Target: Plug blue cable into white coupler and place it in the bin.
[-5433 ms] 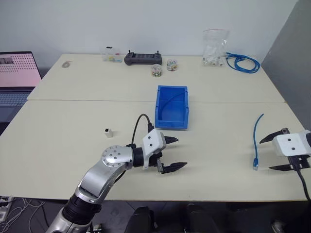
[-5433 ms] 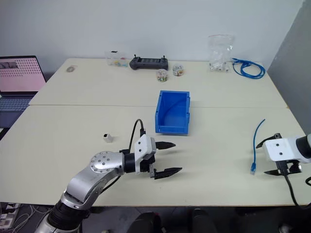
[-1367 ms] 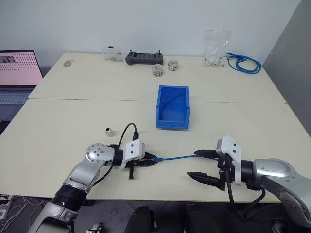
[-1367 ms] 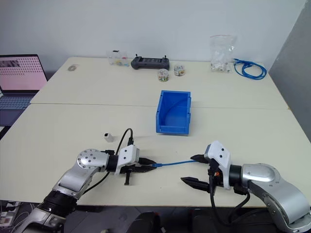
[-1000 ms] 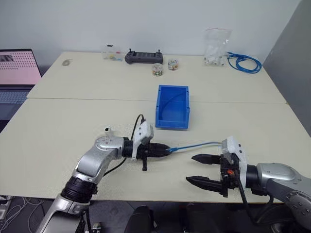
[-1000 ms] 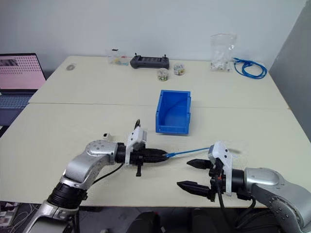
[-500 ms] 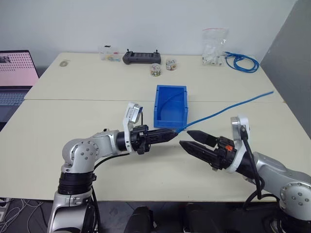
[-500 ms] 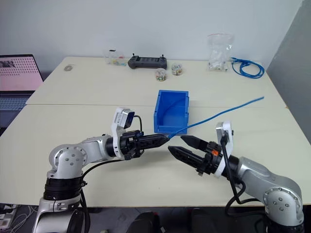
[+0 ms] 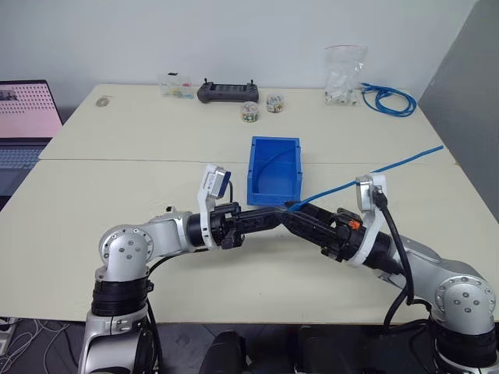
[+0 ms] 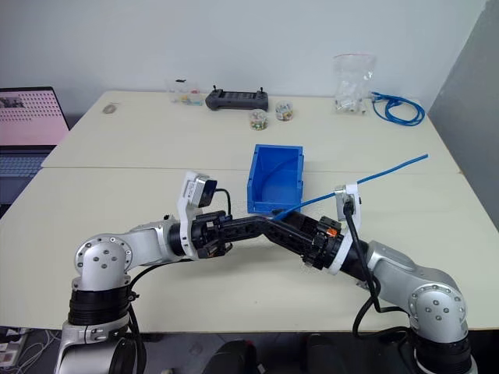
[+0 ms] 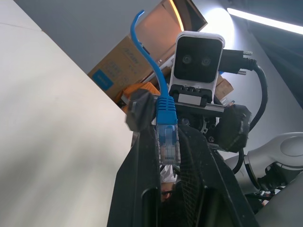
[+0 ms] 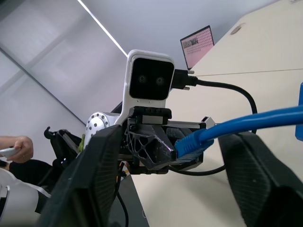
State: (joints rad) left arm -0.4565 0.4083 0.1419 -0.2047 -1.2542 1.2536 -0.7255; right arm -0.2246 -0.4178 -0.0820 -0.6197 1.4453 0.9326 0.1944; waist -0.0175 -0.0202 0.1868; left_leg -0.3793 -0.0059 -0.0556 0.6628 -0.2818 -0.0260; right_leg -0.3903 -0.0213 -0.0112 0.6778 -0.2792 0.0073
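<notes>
While no writing reads, left gripper (image 11: 166, 156) clamps the blue cable (image 9: 366, 173), right gripper (image 12: 180, 156) parted around it.

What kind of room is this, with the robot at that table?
Probably a lab or office workspace. Pale tables stand against a plain wall, with an open laptop at one side, a black handheld controller, and a coil of blue cable beside a plastic bag.

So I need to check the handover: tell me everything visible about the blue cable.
The blue cable is a thin, bright blue single strand with a clear plug and blue boot at its near end. That end is pinched between the left hand's shut fingers, above the table. The right hand's fingers flank the strand without clamping it. The rest rises diagonally toward the robot's right, free end in the air.
</notes>
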